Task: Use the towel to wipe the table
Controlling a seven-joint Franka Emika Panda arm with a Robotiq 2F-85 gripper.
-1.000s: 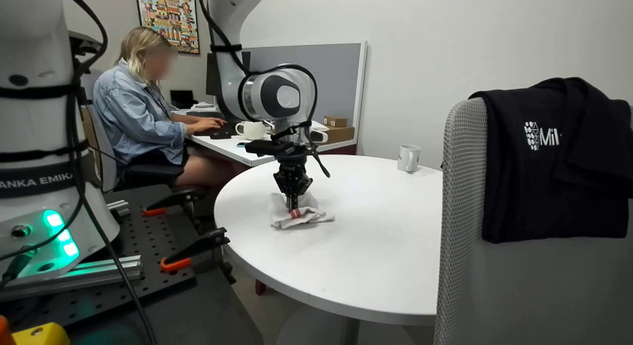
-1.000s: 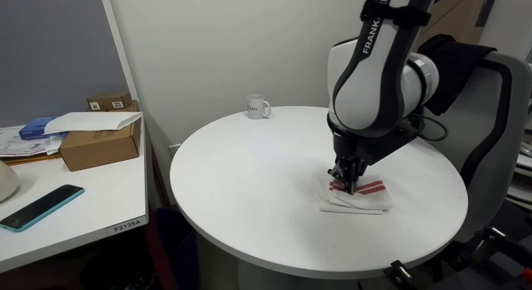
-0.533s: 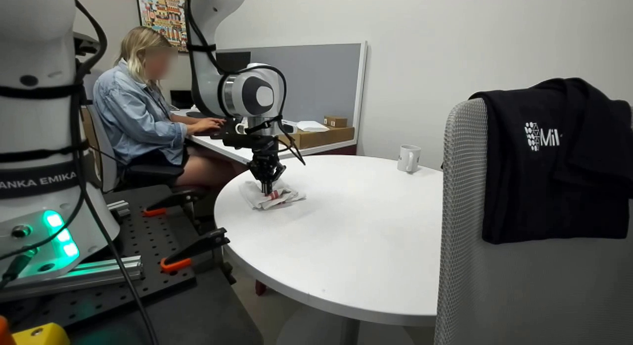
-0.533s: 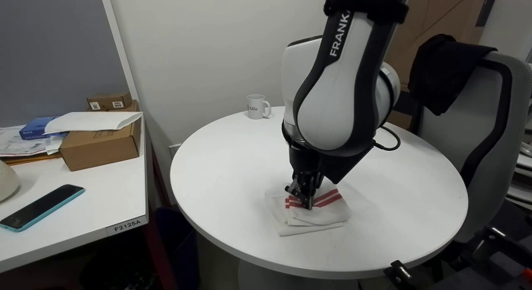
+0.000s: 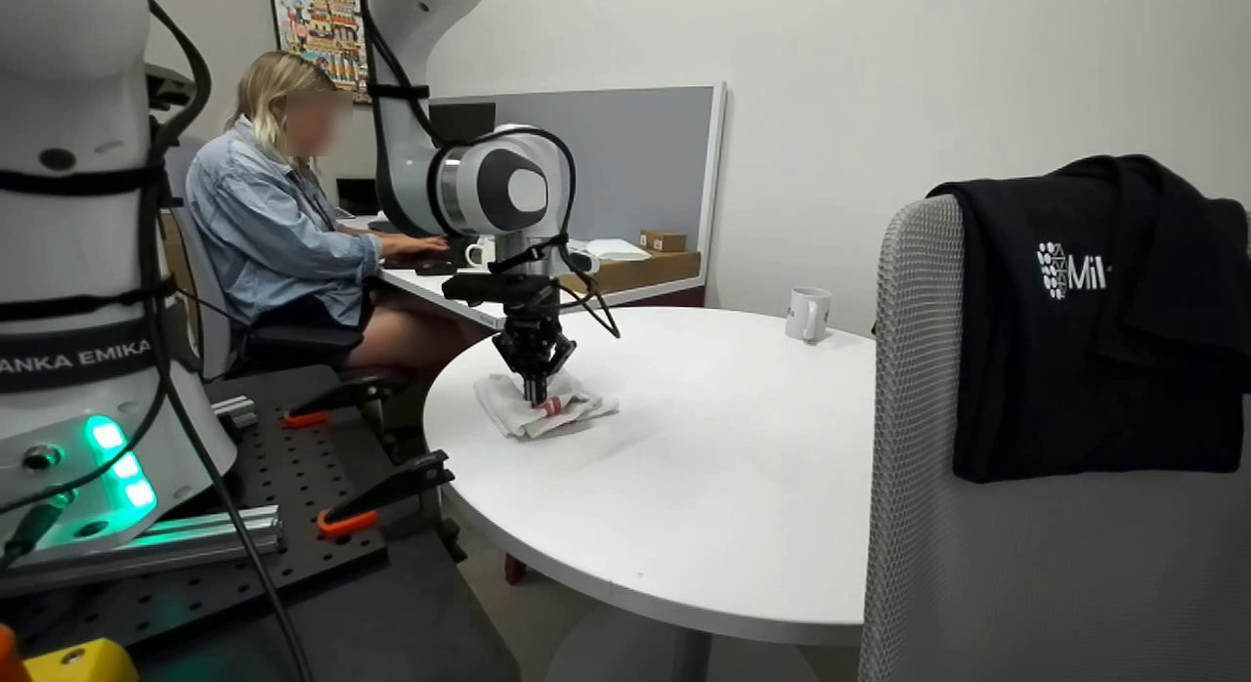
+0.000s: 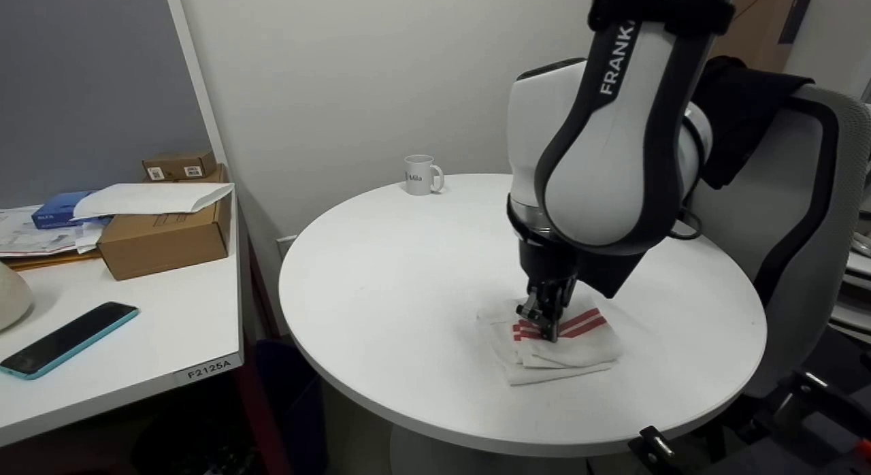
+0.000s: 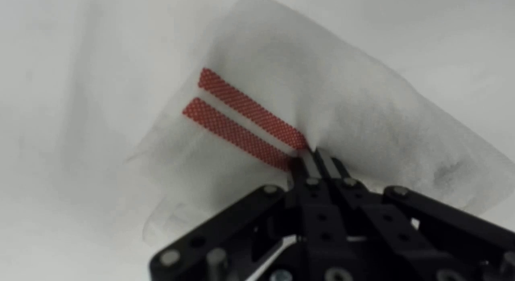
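Note:
A folded white towel with red stripes lies on the round white table [image 5: 723, 496], in both exterior views [image 5: 503, 408] [image 6: 585, 349]. In the wrist view the towel [image 7: 362, 96] fills the middle, with two red stripes running up to the fingertips and a grey smudge at right. My gripper [image 5: 536, 399] points down onto the towel, also in an exterior view [image 6: 550, 335]. In the wrist view its fingers [image 7: 316, 152] are close together, with a pinched fold of towel between the tips. The towel's underside is hidden.
A white mug [image 5: 807, 314] stands at the table's far edge, also in an exterior view [image 6: 419, 175]. A chair with a black shirt [image 5: 1095, 350] stands against the table. A desk with boxes [image 6: 163, 243] and a phone [image 6: 68, 339] is close by. A person [image 5: 274, 203] sits there.
My gripper and the towel slid across the table, toward the desk side, between one second and half a second ago. Since then they have come partway back. The towel stays pinched and flat on the table.

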